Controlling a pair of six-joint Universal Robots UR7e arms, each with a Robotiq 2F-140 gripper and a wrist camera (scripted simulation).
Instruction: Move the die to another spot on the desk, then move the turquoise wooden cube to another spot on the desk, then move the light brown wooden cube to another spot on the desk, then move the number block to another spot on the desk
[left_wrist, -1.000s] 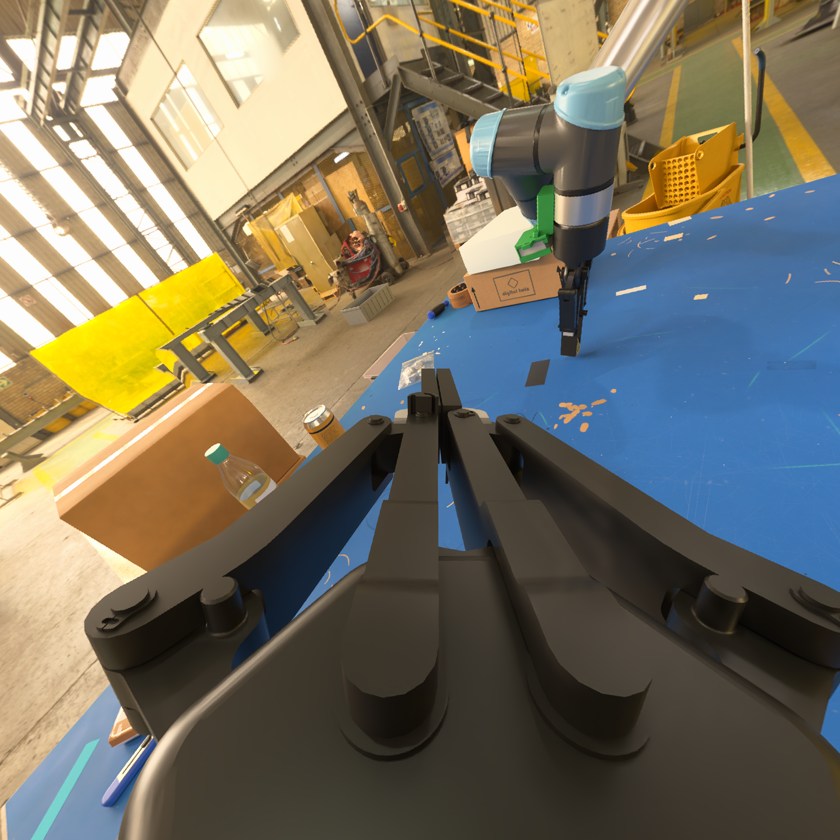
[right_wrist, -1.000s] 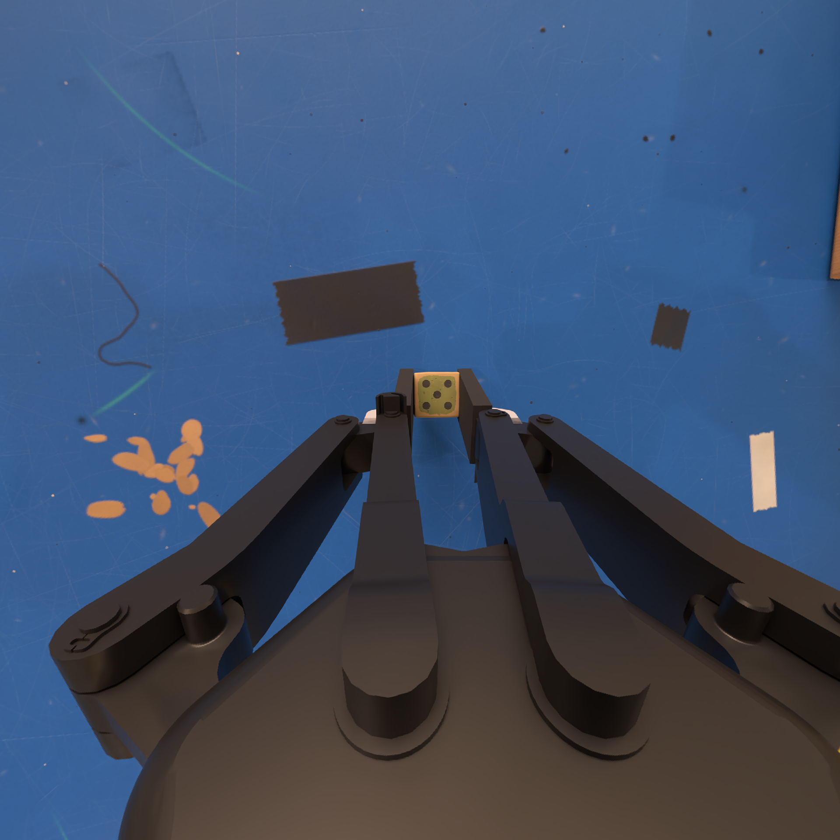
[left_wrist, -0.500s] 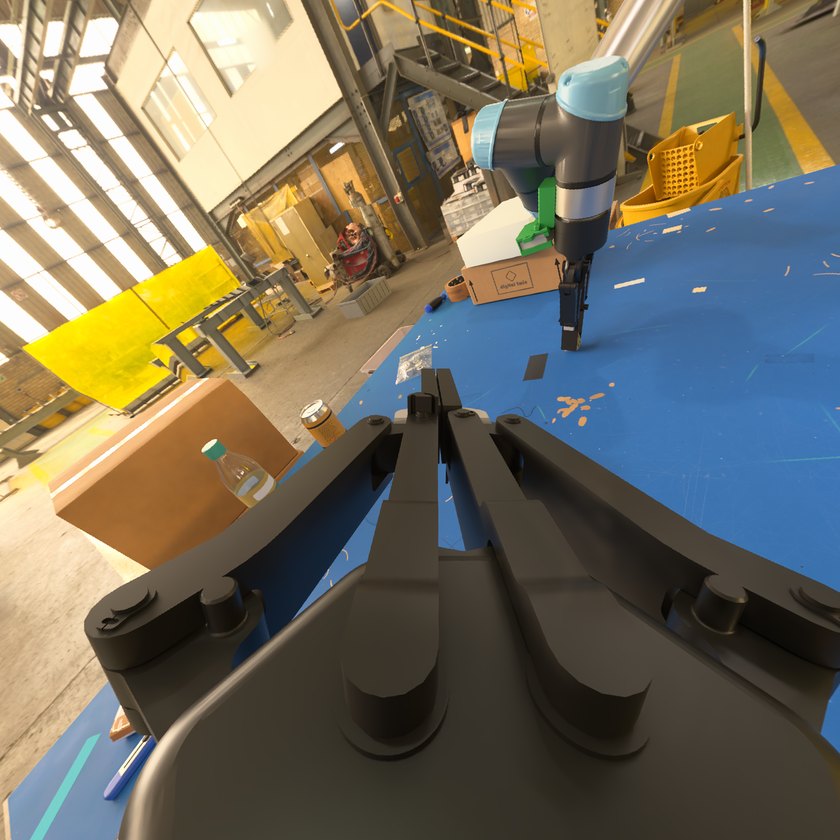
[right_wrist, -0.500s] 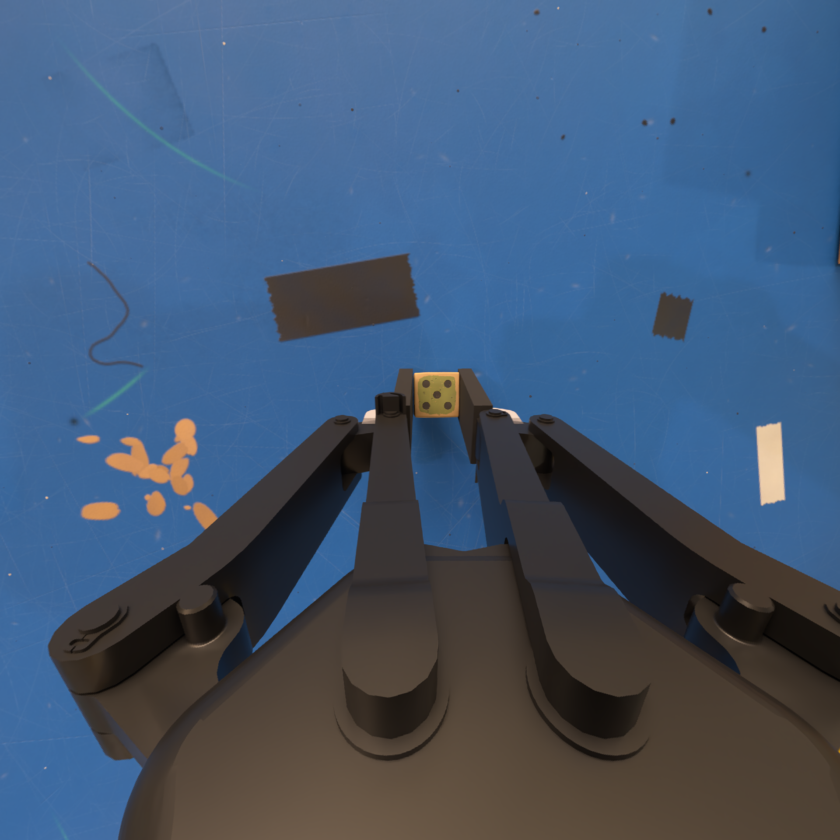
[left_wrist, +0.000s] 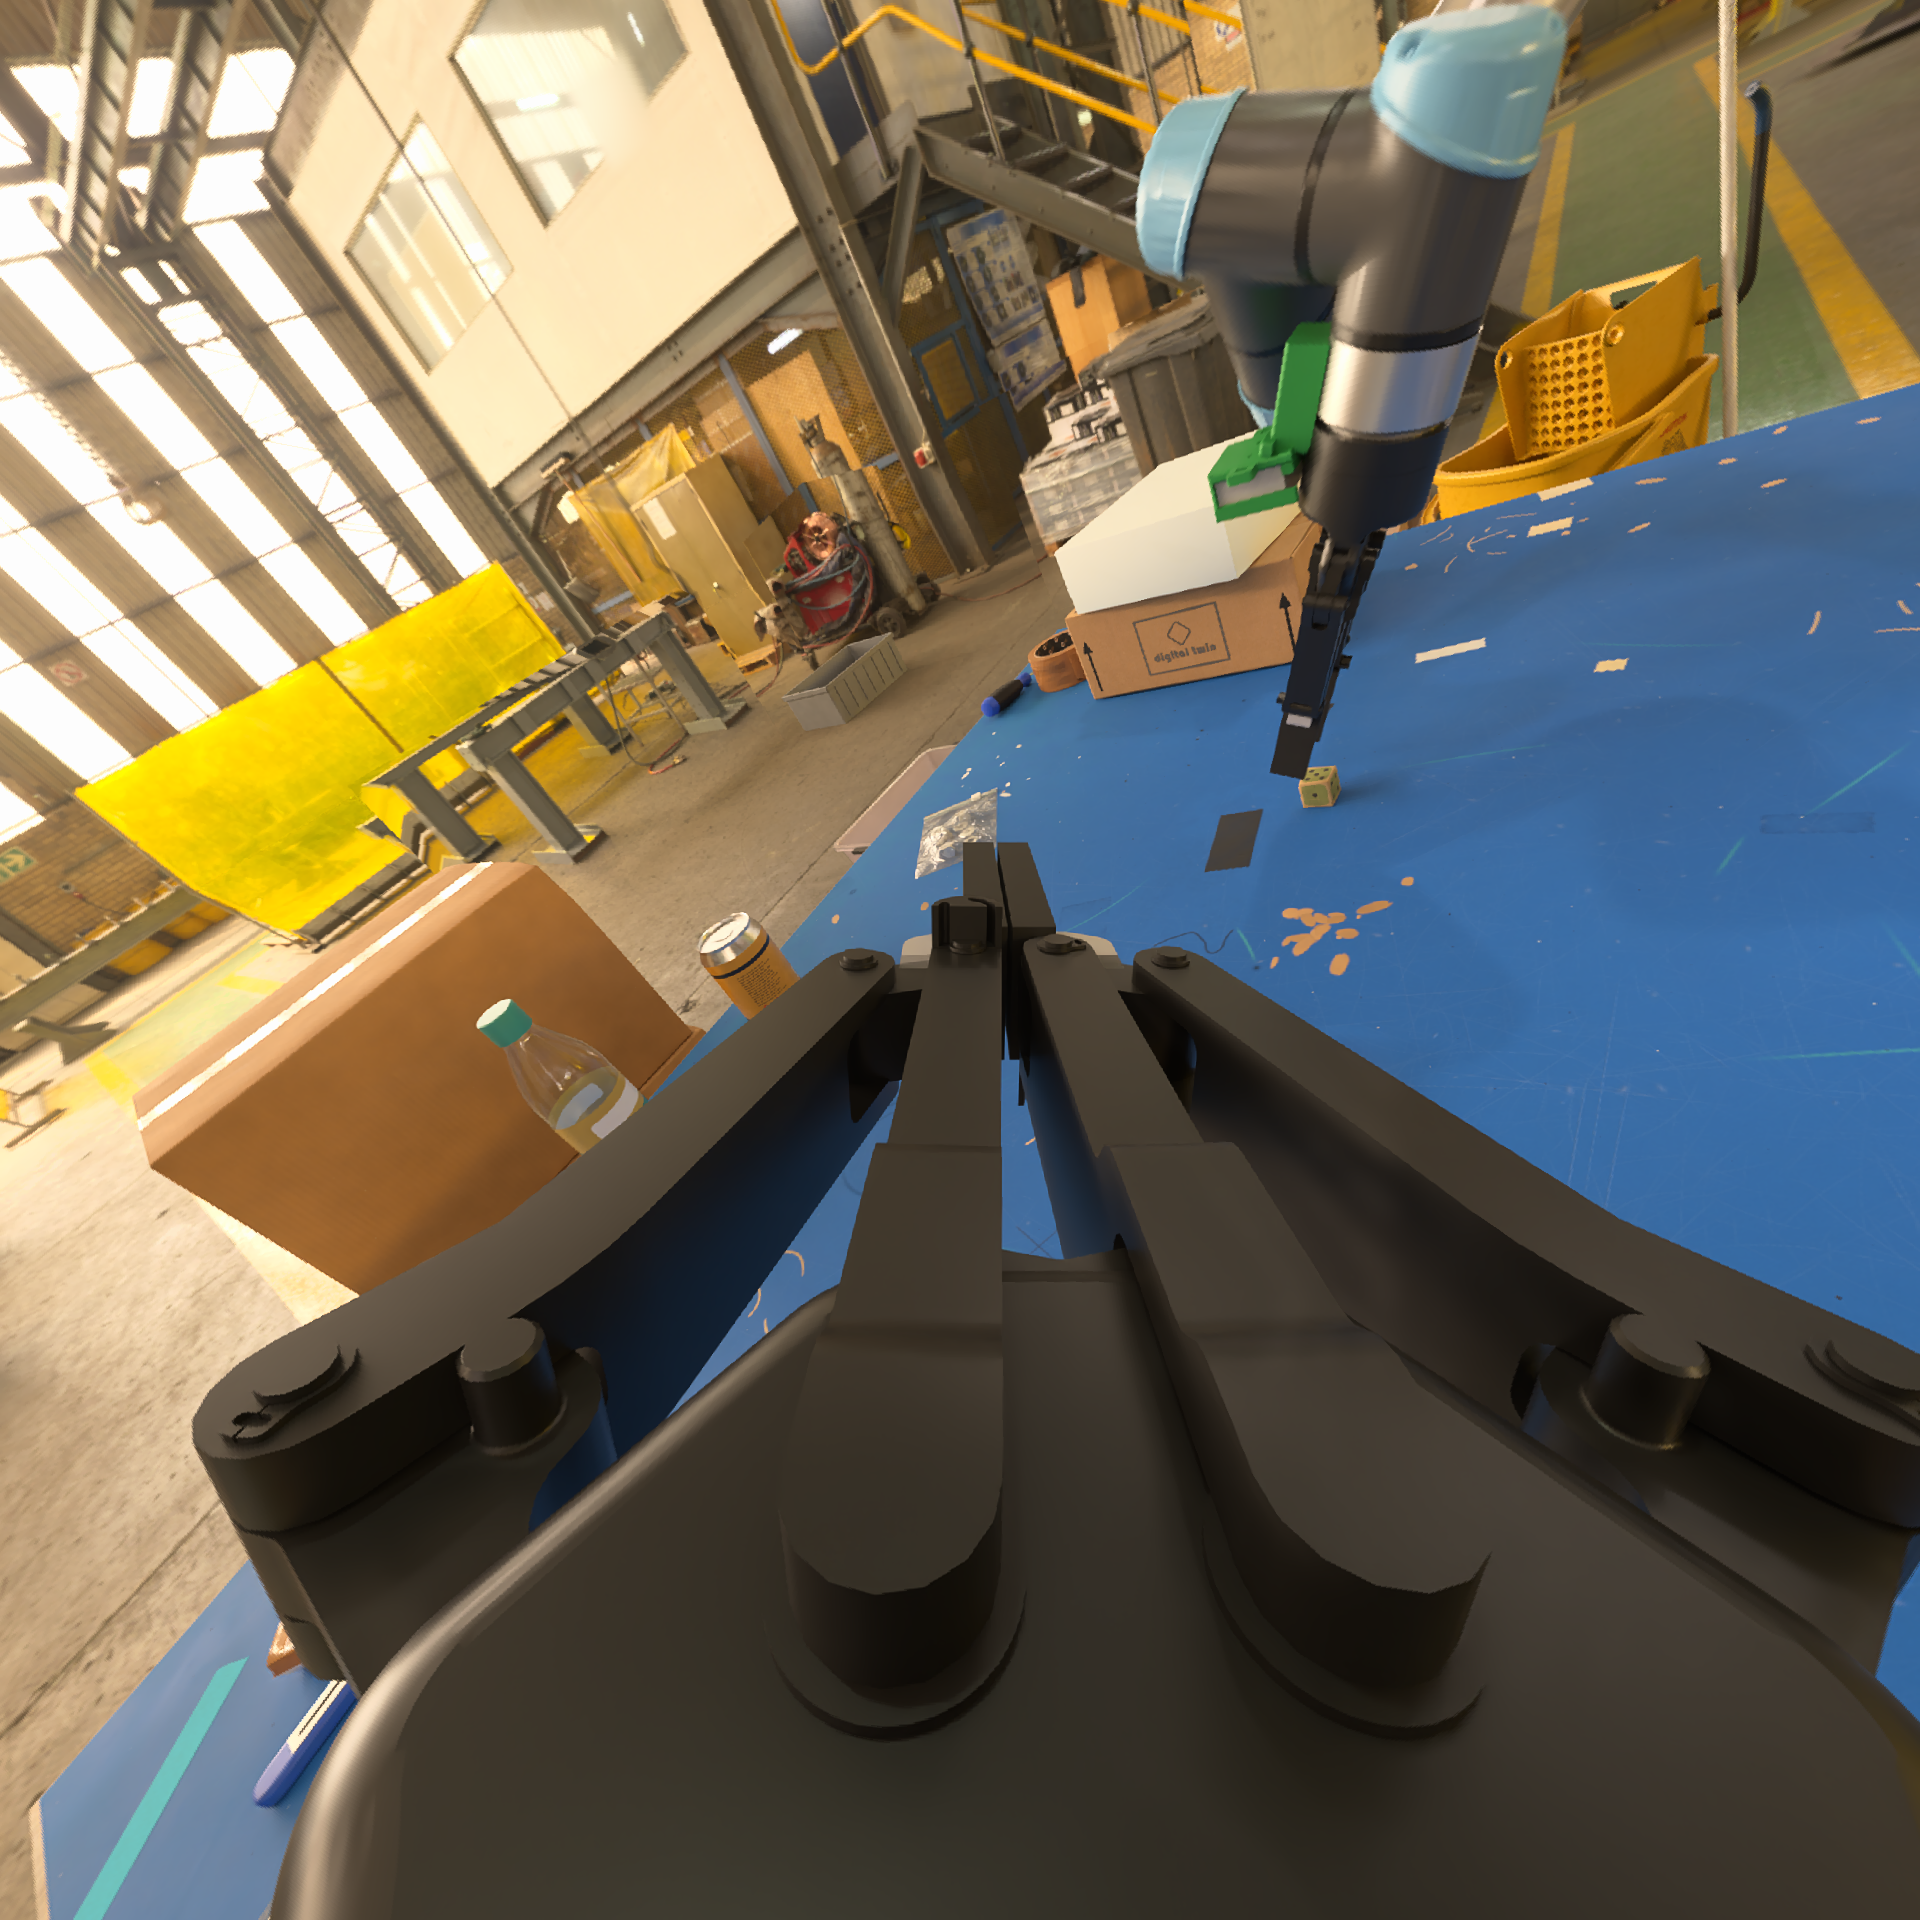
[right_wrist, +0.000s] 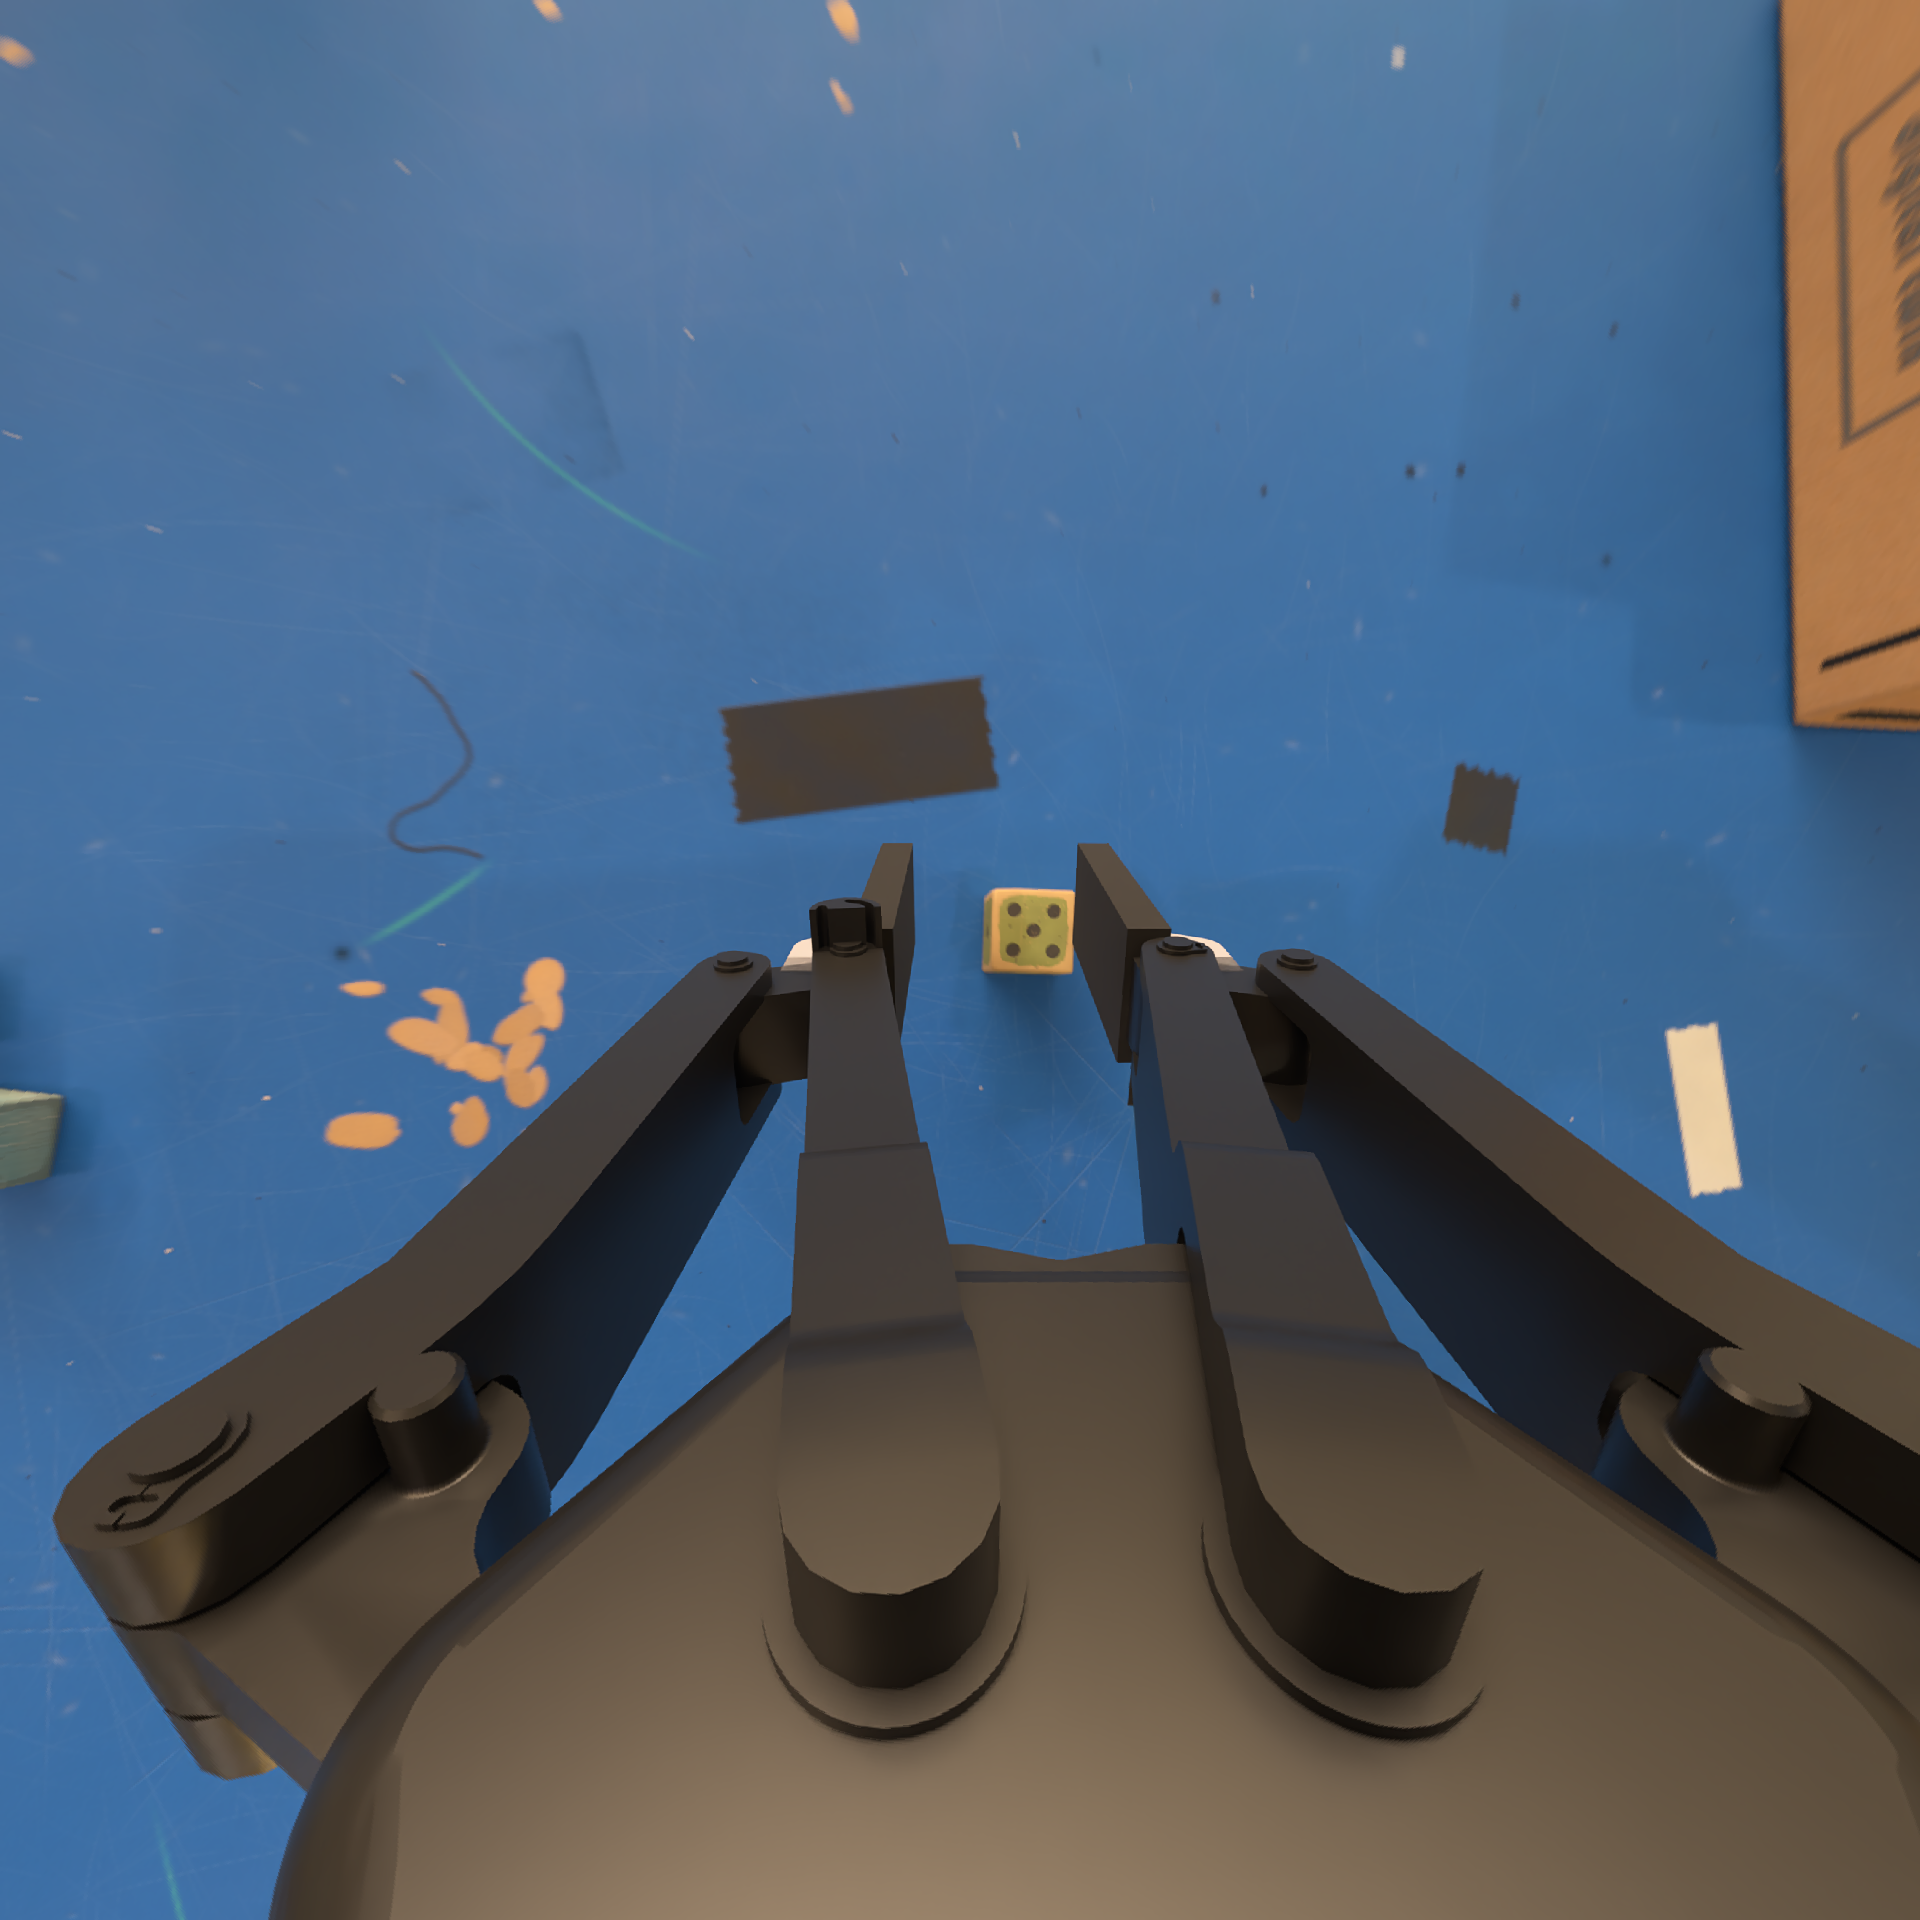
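The die (right_wrist: 1029, 931), pale wood with a greenish top face of dark dots, rests on the blue desk (right_wrist: 1247, 416). My right gripper (right_wrist: 995, 914) is open above it, fingers apart on either side, not touching. In the left wrist view the die (left_wrist: 1318, 787) sits on the desk just beside the right gripper's fingertips (left_wrist: 1291, 750). My left gripper (left_wrist: 1000, 871) is shut and empty, held over the desk's left part. A pale green block edge (right_wrist: 26, 1135) shows at the far left of the right wrist view. The other cubes are not in view.
A cardboard box (left_wrist: 1195, 634) with a white slab on it stands at the desk's far edge, also at the right wrist view's right edge (right_wrist: 1860, 364). Black tape patches (right_wrist: 858, 748), orange paint spots (right_wrist: 478, 1039). A can (left_wrist: 740, 961), a bottle (left_wrist: 556, 1075) and a brown box (left_wrist: 395, 1081) stand off the left edge.
My right gripper has opened and let go of the die, which now sits on the desk, and it has risen a little. The left gripper has hardly moved.
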